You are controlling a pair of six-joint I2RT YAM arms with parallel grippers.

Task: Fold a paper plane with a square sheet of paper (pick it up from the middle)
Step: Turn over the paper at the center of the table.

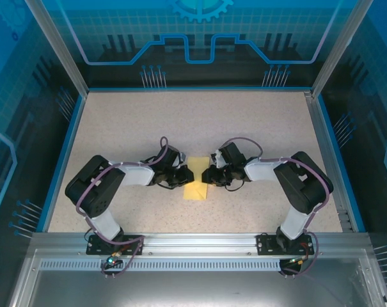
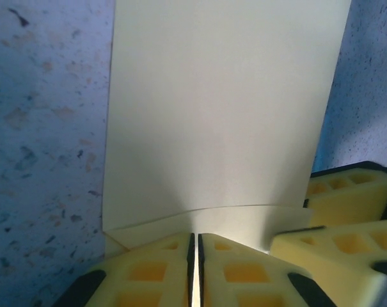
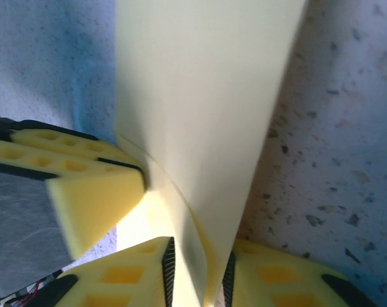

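Angling inward: left arm (image 1: 132, 173), right arm (image 1: 263, 167) (left jaws over paper (image 1: 196, 187)).

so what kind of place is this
Likely a robot lab test cell: left arm and right arm bolted to an aluminium rail at a speckled table's edge, enclosed by blue panels printed with circuit and gear graphics.

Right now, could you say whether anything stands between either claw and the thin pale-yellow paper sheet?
Nothing visible does. The left claw is slightly open over the thin pale-yellow paper sheet, and the right claw straddles one edge.
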